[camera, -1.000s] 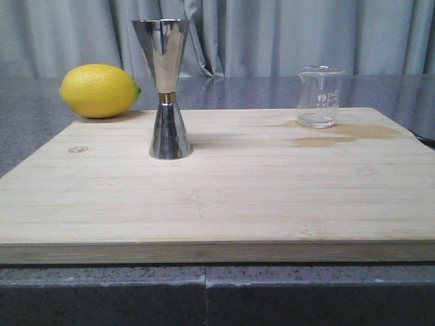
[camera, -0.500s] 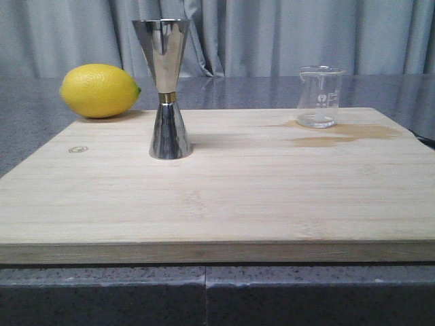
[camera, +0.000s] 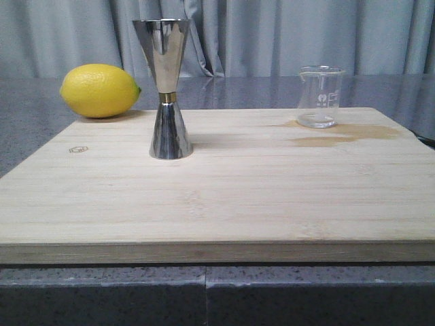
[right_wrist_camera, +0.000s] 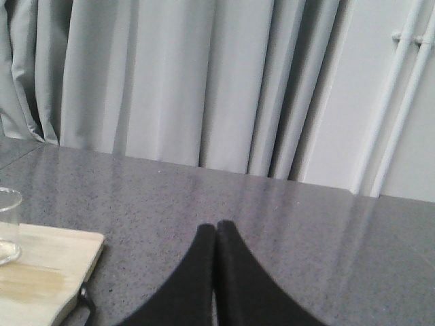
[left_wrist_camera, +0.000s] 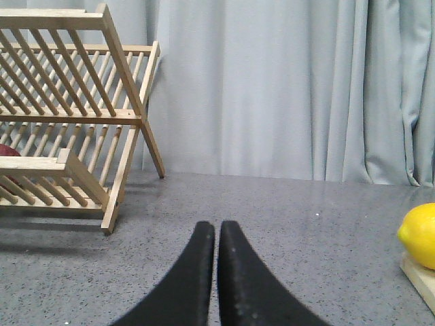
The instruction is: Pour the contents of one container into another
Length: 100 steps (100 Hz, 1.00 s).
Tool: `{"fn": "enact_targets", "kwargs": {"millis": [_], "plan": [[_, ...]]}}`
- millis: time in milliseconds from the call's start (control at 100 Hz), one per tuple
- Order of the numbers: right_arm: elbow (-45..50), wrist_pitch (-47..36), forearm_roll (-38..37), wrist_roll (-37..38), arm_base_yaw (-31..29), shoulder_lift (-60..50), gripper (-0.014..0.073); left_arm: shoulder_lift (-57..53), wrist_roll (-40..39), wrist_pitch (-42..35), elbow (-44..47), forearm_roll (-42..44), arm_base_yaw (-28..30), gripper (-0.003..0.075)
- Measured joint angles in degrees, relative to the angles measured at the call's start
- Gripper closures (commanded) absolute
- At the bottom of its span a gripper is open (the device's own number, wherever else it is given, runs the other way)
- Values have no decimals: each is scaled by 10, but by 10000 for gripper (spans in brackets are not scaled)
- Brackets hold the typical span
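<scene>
A small clear glass beaker [camera: 319,97] with white scale marks stands upright at the far right of the wooden cutting board [camera: 217,197]; part of it shows in the right wrist view [right_wrist_camera: 7,234]. The tall steel hourglass jigger [camera: 168,89] with a gold waist band stands upright on the board's left half. Neither gripper appears in the front view. My left gripper [left_wrist_camera: 216,227] is shut with nothing in it, over the grey counter left of the board. My right gripper [right_wrist_camera: 216,229] is shut and empty, over the counter right of the board.
A yellow lemon [camera: 99,90] lies at the board's far left corner [left_wrist_camera: 420,234]. A brownish wet stain [camera: 340,134] spreads on the board beside the beaker. A wooden dish rack [left_wrist_camera: 68,115] stands on the counter in the left wrist view. Grey curtains hang behind.
</scene>
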Motion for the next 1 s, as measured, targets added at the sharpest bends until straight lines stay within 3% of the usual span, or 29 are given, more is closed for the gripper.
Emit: {"fn": "enact_targets", "kwargs": {"millis": [70,260,400,500,640,790,1000], "plan": [[0,15,89,-82,0,0,666,0,0,0,0,0,0,739],[0,32,376,-394,0,0,665,0,0,0,0,0,0,739],[23,-7,513,-519,-14,0,666,0,0,0,0,0,0,739],[57,-62,568,-541,-45,0,665,0,0,0,0,0,0,739],[85,-85,589,-547,-72,-22,666,0,0,0,0,0,0,739],[114,-95,590,-540,-80,-55,665,0,0,0,0,0,0,739],[141,-96,550,-463,-81,-63,666,0,0,0,0,0,0,739]]}}
